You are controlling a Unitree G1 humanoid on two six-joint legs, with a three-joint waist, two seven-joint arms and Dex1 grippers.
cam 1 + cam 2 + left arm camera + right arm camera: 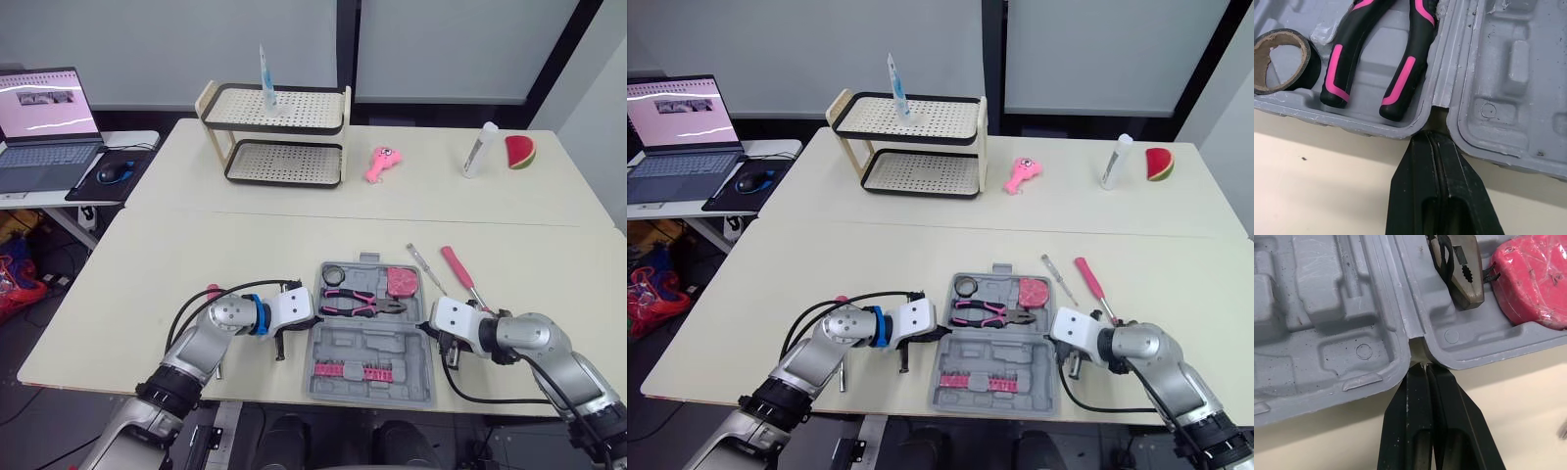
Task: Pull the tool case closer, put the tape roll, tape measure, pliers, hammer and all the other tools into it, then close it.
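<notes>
My left jaws and right jaws are both together at the tool case [364, 345] hinge; the hammer [457, 266] lies at one o'clock from my right jaws.

Beige table [196, 255]: open tool case [372, 367] laid at near edge; pink-handled tool [458, 269], slim tool [426, 269] beside it; rack [279, 122], pink toy [382, 162], white bottle [480, 149], watermelon slice [519, 152] set far back.

Pretty standard look tbh: silver-grey left arm [203, 345] and right arm [537, 336], white wrist blocks [290, 307], loopy black cables [220, 291], blue ring [255, 315] on the left one, matte black fingers [1418, 196].
</notes>
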